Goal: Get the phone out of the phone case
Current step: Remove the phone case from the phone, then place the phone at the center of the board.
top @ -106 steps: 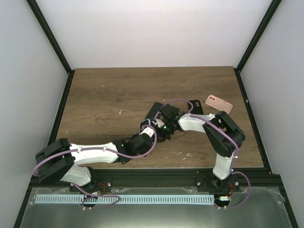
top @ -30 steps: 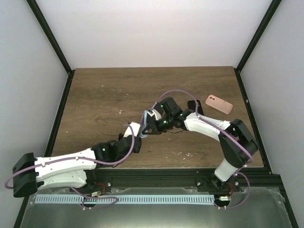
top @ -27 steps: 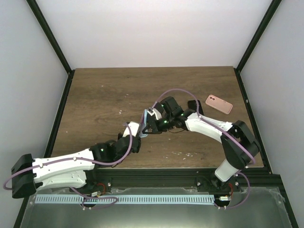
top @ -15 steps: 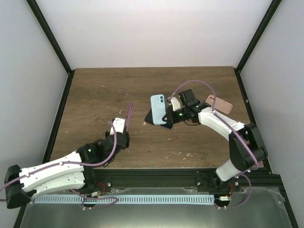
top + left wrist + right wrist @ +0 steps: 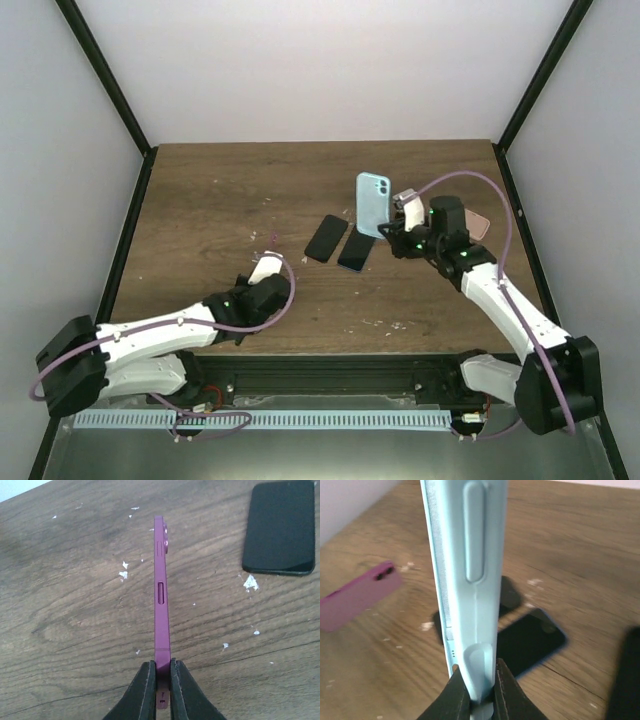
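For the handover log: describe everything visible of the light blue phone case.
The light blue phone case looks like matte soft plastic, with a long moulded button cover on its side edge and a camera opening near its top corner. It is held upright above the table, its lower end pinched by the shut right tool. Nothing else touches it.

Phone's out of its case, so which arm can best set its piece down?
Probably left: the left pincer holds the purple phone over bare wood; the right pincer's blue case hangs near black phones.
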Robot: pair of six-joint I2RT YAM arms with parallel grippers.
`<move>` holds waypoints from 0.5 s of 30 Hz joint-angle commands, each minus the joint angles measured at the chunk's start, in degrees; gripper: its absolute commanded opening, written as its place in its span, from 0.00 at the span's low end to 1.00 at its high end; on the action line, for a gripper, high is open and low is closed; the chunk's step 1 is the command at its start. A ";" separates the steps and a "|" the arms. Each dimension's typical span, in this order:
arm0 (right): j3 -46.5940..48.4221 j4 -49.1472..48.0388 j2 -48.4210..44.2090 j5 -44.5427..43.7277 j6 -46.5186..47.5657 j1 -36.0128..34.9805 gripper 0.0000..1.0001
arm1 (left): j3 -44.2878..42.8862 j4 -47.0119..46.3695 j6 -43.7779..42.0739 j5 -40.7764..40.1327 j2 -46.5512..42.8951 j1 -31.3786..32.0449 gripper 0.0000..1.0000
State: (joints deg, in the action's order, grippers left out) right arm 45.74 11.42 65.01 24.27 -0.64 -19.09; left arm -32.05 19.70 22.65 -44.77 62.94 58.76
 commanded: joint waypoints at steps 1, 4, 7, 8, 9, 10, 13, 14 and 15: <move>-1.03 -4.07 -0.46 3.75 2.83 9.15 0.01 | -2.63 -5.91 -2.79 -3.82 3.57 -0.23 0.00; -2.03 -5.26 -1.22 4.06 2.64 9.77 0.01 | -2.89 -8.64 -5.61 -5.63 6.50 -0.31 0.00; -2.35 -5.63 -0.98 4.85 3.01 9.79 0.01 | -3.66 -10.47 -8.04 -6.46 10.39 -0.32 0.00; -2.48 -5.78 -0.80 5.27 2.71 9.78 0.01 | -3.97 -11.27 -8.81 -6.65 12.04 -0.44 0.00; -2.59 -5.83 -0.64 6.10 2.48 9.84 0.01 | -4.24 -12.29 -9.60 -6.68 13.67 -0.67 0.00; -2.69 -5.86 -0.40 6.76 2.37 9.79 0.01 | -4.84 -13.01 -10.12 -6.29 15.28 -1.12 0.00; -3.27 -6.83 0.13 7.24 2.74 9.78 0.01 | -8.02 -11.51 -9.41 -3.49 20.87 -2.94 0.00; -3.33 -6.88 0.42 6.67 2.90 9.80 0.01 | -8.72 -11.60 -9.72 -3.28 22.40 -3.27 0.00; -3.14 -6.74 0.61 6.23 3.04 9.80 0.01 | -9.18 -12.15 -10.30 -2.98 23.74 -3.56 0.00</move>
State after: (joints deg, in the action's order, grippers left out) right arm 42.83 7.22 65.19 29.67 1.13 -9.23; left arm -37.60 11.00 14.44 -47.46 82.76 56.71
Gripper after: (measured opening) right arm 0.084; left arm 0.061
